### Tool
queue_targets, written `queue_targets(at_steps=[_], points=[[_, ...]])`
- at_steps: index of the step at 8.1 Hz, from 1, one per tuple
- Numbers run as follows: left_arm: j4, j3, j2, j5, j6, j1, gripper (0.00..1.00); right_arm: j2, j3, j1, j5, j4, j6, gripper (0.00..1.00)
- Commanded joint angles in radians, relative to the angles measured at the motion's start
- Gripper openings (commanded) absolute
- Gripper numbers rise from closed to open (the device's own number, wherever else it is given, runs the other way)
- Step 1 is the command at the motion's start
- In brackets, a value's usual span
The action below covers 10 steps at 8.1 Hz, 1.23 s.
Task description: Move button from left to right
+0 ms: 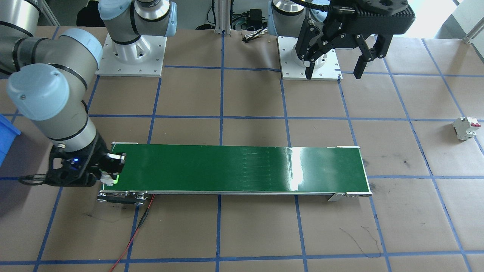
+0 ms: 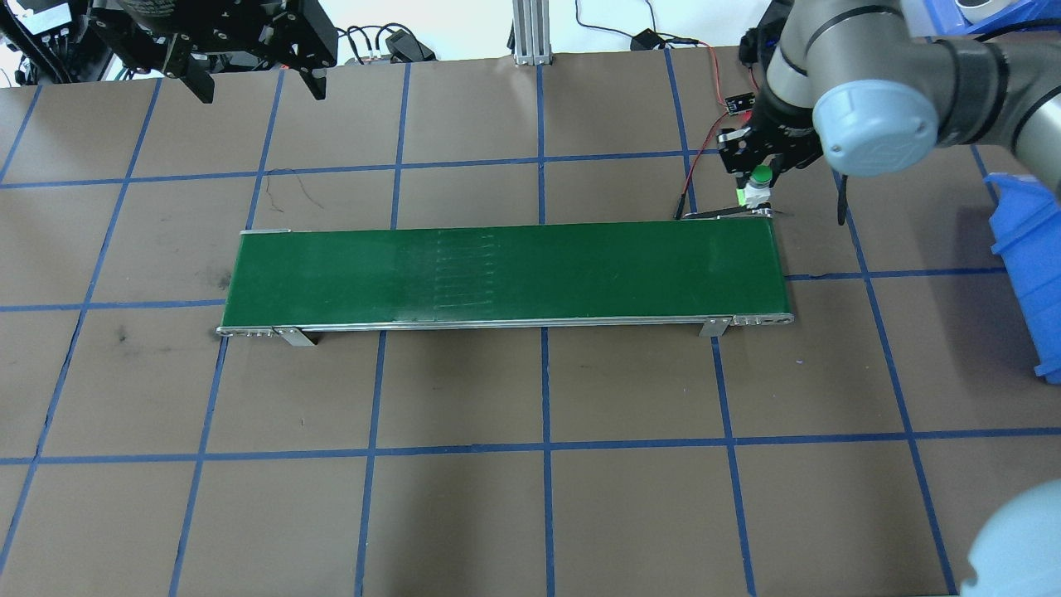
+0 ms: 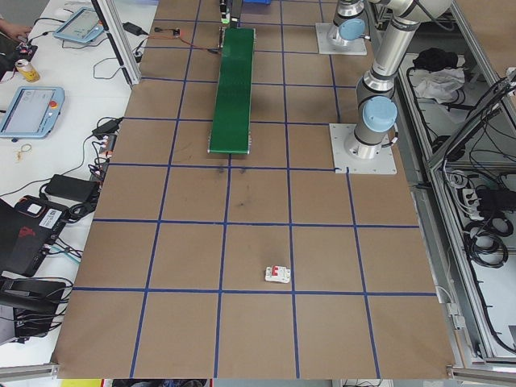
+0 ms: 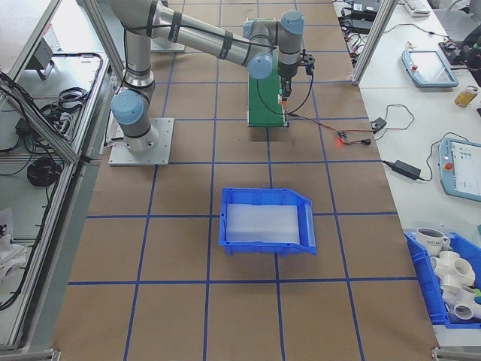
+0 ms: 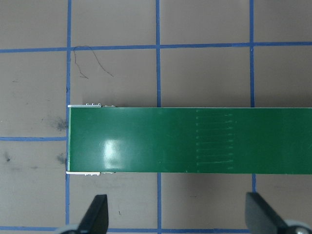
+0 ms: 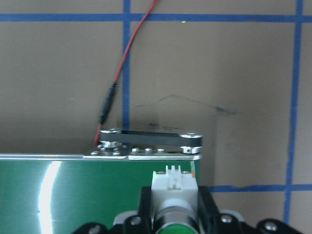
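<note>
The button (image 2: pixel 758 186), with a green cap and a whitish body, sits between the fingers of my right gripper (image 2: pixel 758 172), which is shut on it. It hangs at the far corner of the right end of the green conveyor belt (image 2: pixel 497 274). The front-facing view shows the button (image 1: pixel 110 180) at the belt's (image 1: pixel 234 168) left end. The right wrist view has the button (image 6: pixel 174 191) close up, over the belt's corner (image 6: pixel 73 195). My left gripper (image 2: pixel 259 87) is open and empty, raised near its base, with the belt (image 5: pixel 195 139) below its fingertips (image 5: pixel 96 214).
A white circuit breaker with a red top (image 1: pixel 466 127) lies on the brown table off the belt's left end. A blue bin (image 2: pixel 1028 265) stands to the right of the belt. A red wire (image 6: pixel 129 53) runs from the belt's right end.
</note>
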Motion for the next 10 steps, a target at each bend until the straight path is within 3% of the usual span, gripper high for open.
queue_targets(at_steps=[1,6,9,10], points=[[-0.009,-0.001,-0.002,0.000,0.002,0.000,1.00,-0.018,-0.024,-0.246,-0.008,0.009,-0.406,0.21],[-0.004,-0.004,-0.004,-0.001,0.002,0.000,1.00,-0.009,-0.077,-0.581,-0.005,-0.012,-1.053,0.17],[0.000,-0.004,-0.012,0.000,-0.011,0.000,1.00,0.056,-0.077,-0.701,-0.004,-0.100,-1.251,0.17],[0.000,-0.007,-0.013,0.002,-0.011,0.000,1.00,0.117,-0.074,-0.738,0.030,-0.147,-1.306,0.17]])
